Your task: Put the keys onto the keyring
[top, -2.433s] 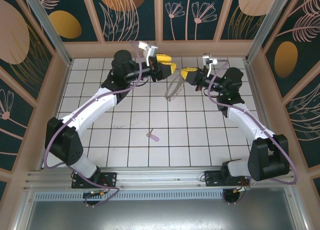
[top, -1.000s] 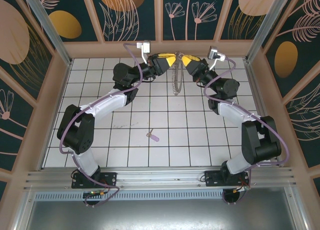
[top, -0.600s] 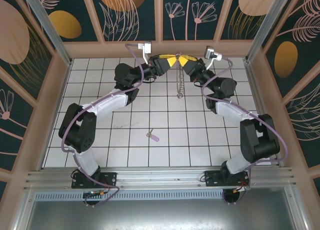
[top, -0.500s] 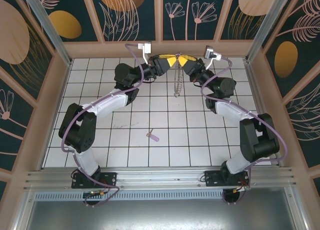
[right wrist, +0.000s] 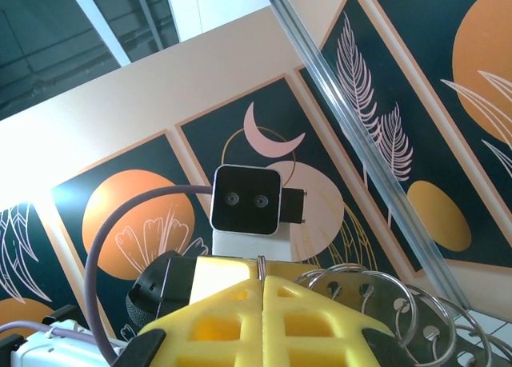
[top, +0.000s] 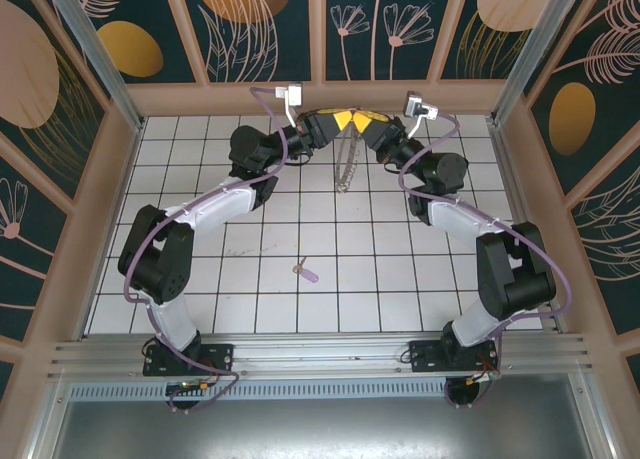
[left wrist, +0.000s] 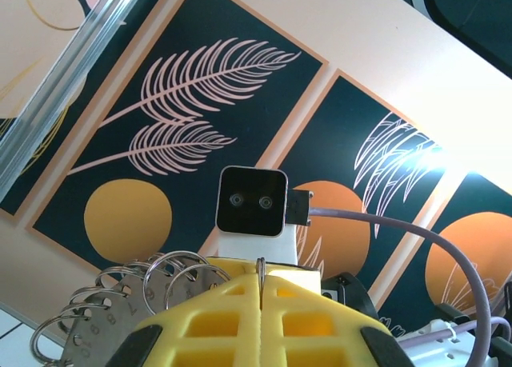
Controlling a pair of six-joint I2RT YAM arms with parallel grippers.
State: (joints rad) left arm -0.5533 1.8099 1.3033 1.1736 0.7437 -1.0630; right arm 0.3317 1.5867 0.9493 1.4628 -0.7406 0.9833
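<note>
The keyring [top: 347, 164] hangs in the air above the far middle of the tiled floor, its silvery links dangling down. My left gripper [top: 338, 122] and right gripper [top: 366, 122] meet tip to tip above it, both shut on its thin wire. In the left wrist view the yellow jaws of the left gripper [left wrist: 261, 281] pinch the keyring wire [left wrist: 261, 265], with small split rings [left wrist: 172, 271] to the left. The right gripper [right wrist: 262, 281] pinches the wire [right wrist: 261, 263] too, with split rings [right wrist: 376, 291] to the right. The lilac-headed key [top: 306, 272] lies alone on the floor, nearer the arm bases.
Patterned wall panels [top: 260, 29] enclose the tiled floor [top: 250, 209] at the back and sides. An aluminium rail [top: 320, 354] runs along the near edge by the arm bases. Each wrist view faces the other arm's camera [left wrist: 252, 201].
The left gripper has closed onto the keyring wire. Both grippers have drawn closer at the top, and the hanging ring has swung slightly. The key has not moved.
</note>
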